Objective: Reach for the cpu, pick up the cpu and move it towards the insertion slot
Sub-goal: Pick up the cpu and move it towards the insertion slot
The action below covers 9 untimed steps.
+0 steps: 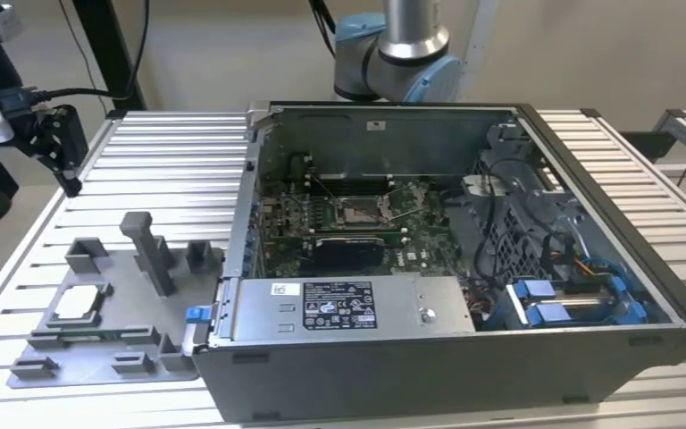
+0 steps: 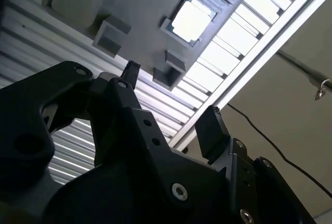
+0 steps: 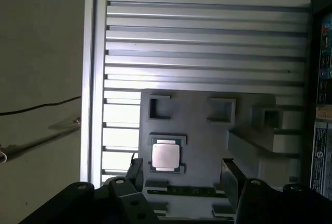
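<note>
The cpu (image 1: 75, 304) is a small silvery square lying flat in a recess of the grey fixture plate (image 1: 104, 362), at the exterior view's left. Both wrist views show the cpu (image 3: 165, 155) (image 2: 191, 21) in its frame. My black gripper (image 1: 67, 174) hangs above the slatted table, beyond the plate and well apart from the chip. The gripper (image 3: 181, 175) (image 2: 170, 99) is open, with nothing between its fingers (image 3: 228, 175). The insertion slot (image 1: 361, 212) is a silver-framed square socket on the board inside the open computer case.
The open computer case (image 1: 629, 344) takes up the table's middle and right, with a power supply (image 1: 343, 308) and blue connectors (image 1: 564, 299) inside. Upright grey blocks (image 1: 146, 250) stand on the fixture plate. The slatted table's edge (image 3: 89, 79) borders the floor, where a cable (image 3: 41, 107) lies.
</note>
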Tool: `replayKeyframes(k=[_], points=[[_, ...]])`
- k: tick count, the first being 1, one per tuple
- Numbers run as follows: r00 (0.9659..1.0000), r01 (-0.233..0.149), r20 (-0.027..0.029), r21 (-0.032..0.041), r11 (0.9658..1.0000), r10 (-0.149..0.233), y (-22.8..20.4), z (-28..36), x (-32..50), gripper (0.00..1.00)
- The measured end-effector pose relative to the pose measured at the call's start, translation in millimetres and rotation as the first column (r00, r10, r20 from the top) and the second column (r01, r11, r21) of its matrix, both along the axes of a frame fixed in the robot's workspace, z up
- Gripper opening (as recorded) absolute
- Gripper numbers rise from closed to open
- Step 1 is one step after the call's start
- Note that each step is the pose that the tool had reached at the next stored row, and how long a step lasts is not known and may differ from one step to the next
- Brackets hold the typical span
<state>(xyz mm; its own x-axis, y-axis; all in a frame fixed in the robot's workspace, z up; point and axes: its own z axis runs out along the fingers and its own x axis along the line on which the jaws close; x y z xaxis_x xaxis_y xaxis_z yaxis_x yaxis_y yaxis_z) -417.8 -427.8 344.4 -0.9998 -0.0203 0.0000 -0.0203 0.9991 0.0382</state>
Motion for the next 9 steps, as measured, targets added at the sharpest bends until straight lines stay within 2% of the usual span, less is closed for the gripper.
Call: replayKeyframes(k=[9], points=[[1.0000,0.000,0.0000,-0.0001,1.0000,0.000,-0.2,-16.4,-1.0,1.00]])
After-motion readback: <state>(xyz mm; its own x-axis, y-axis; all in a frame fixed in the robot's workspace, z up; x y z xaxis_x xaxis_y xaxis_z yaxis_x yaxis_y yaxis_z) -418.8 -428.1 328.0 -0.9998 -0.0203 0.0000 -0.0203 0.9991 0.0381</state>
